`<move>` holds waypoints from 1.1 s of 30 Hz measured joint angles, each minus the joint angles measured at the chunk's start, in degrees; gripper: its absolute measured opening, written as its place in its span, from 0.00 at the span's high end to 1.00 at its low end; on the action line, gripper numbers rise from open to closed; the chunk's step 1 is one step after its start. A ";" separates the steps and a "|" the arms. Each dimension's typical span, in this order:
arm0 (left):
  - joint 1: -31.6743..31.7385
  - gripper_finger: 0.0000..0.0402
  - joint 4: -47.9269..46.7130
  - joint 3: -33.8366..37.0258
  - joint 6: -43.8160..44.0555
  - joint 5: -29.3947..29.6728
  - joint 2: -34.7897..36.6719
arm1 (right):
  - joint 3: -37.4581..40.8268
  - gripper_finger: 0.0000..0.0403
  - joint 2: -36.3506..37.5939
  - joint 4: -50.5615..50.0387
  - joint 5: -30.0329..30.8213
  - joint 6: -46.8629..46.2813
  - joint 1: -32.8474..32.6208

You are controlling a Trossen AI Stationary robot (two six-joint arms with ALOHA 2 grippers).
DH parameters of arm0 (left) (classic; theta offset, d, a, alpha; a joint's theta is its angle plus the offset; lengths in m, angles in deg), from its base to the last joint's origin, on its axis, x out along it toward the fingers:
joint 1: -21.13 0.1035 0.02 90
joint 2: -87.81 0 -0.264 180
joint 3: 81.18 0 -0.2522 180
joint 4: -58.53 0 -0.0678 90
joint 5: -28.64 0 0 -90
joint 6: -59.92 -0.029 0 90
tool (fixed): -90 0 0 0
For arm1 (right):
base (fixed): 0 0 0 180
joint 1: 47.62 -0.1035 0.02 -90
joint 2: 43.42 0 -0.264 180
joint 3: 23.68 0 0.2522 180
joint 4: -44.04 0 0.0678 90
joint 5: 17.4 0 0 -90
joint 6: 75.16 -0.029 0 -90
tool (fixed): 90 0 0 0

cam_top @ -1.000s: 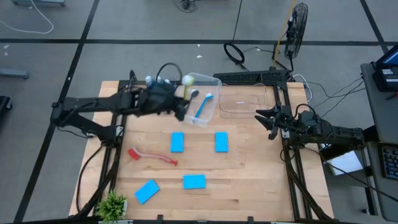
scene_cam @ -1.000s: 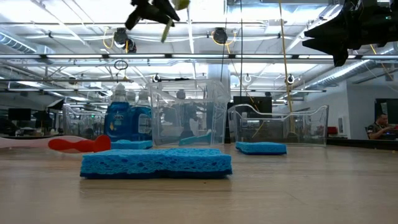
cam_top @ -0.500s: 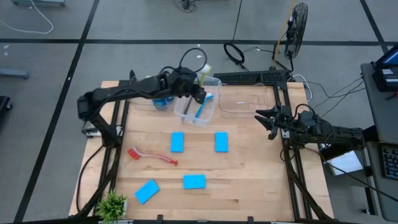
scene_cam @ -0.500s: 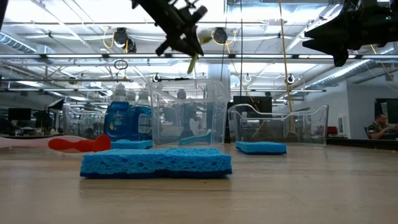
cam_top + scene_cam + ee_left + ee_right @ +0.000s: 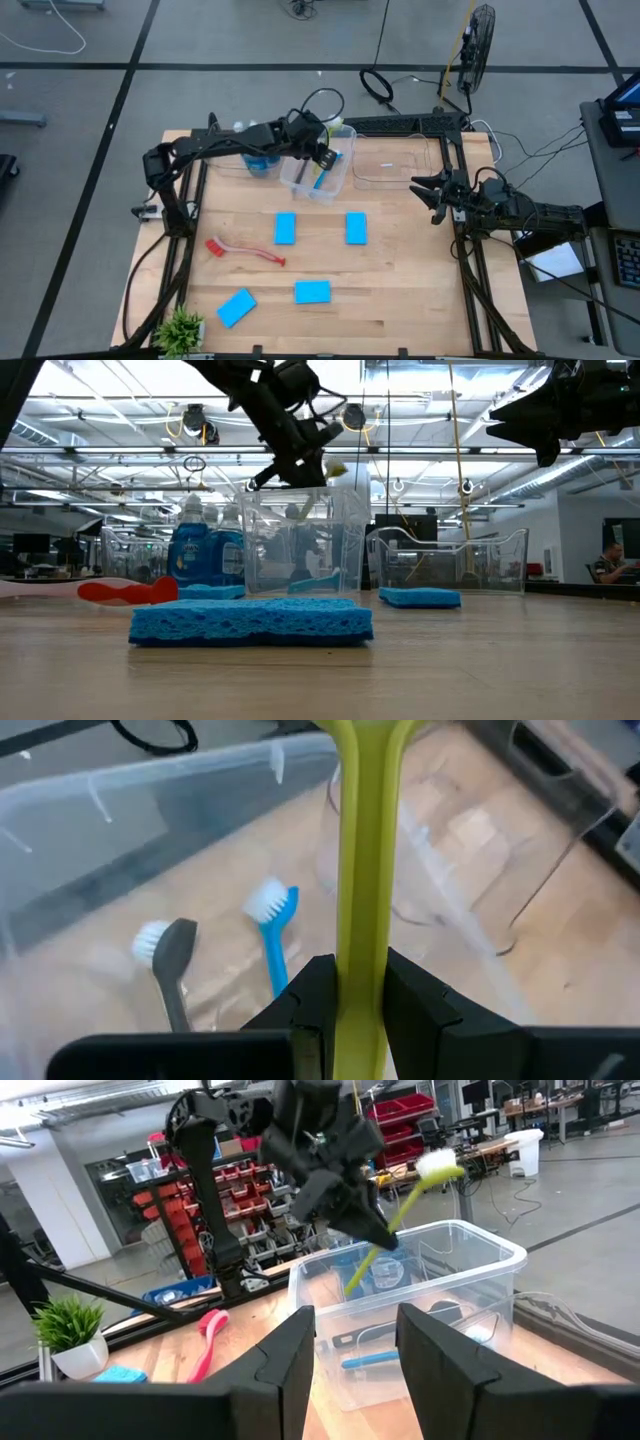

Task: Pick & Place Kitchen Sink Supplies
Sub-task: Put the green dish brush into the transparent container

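Observation:
My left gripper [image 5: 317, 151] hangs over the clear bin [image 5: 337, 178] at the table's far middle, shut on a yellow-green brush [image 5: 405, 1210]. The brush's white head [image 5: 437, 1162] points up. On the bin's floor lie a blue brush [image 5: 272, 925] and a dark grey brush [image 5: 170, 960]. A red brush [image 5: 245, 250] and several blue sponges [image 5: 285, 228] lie flat on the wood. Blue soap bottles [image 5: 256, 162] stand left of the bin. My right gripper [image 5: 418, 192] waits open at the right edge, holding nothing. My left gripper pinches the yellow-green brush's handle [image 5: 360, 945] around its middle between the two fingers [image 5: 316, 995]. It comes slanting down from the table's left. The brush is lifted clear and tilted, head uppermost, with the handle's lower end [image 5: 293, 512] dipping into the bin's open top.
A second clear bin [image 5: 395, 160] stands right of the first. A green potted plant [image 5: 181, 327] sits at the near left corner. Bare wood lies between the sponges and the table's near edge. A person sits far off in the room [image 5: 607, 565].
My left gripper has carried the yellow-green brush toward the table's right and down, from beside the soap bottles to over the clear bin, tipping further downward. The brush's lower end now reaches into the bin's top. The gripper stays shut on the handle.

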 joint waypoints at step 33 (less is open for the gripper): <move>0.21 0.84 -6.03 0.00 -2.14 -1.02 -5.69 | 0.02 0.68 -0.06 0.02 0.03 -0.17 -0.01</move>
